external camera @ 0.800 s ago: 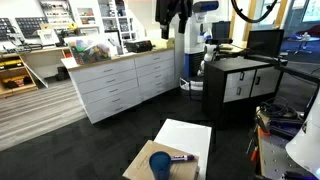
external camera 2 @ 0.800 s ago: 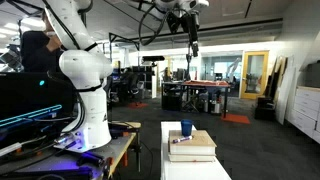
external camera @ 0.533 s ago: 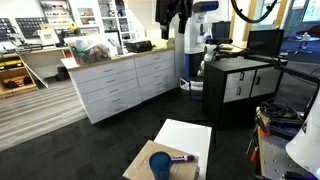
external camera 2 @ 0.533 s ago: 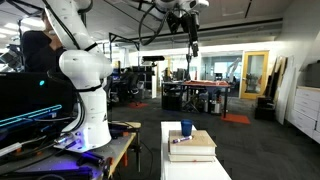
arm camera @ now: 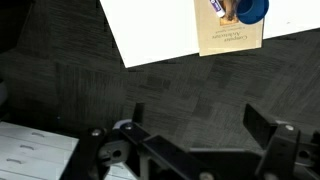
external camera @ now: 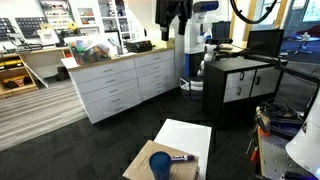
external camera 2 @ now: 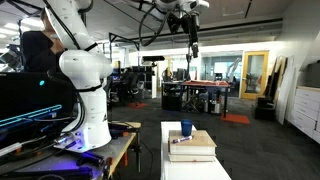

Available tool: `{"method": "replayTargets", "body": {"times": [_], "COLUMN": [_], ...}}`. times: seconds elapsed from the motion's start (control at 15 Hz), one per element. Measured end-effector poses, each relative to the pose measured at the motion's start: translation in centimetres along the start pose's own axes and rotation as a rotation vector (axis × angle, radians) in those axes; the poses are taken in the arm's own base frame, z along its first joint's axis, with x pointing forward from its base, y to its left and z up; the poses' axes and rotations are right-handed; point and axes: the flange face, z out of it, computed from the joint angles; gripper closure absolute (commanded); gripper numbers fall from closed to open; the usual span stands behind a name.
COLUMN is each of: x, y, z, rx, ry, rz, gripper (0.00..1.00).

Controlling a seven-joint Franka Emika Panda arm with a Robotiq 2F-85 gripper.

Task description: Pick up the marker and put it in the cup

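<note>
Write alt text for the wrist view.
The open claw hangs empty over dark carpet, far from its targets. At the top edge, a blue cup and a marker beside it sit on a tan book on a white table.

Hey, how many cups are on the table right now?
1. The blue cup stands on the tan book on the white table, beside the marker. More could sit outside the frame.
</note>
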Motion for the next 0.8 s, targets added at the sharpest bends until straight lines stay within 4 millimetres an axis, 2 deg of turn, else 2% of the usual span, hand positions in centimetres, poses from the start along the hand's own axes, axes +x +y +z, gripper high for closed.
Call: {"method": "replayTargets", "body": {"times": [0.47,0.8], "x": [-0.2,-1.0], "y": [0.8,0.5], "z": [3.6,7.0], "rx": [0.043,0.085], "ry": [-0.091,-0.125], "rz": [-0.040,-0.223], "gripper": [0.00,0.00]}}
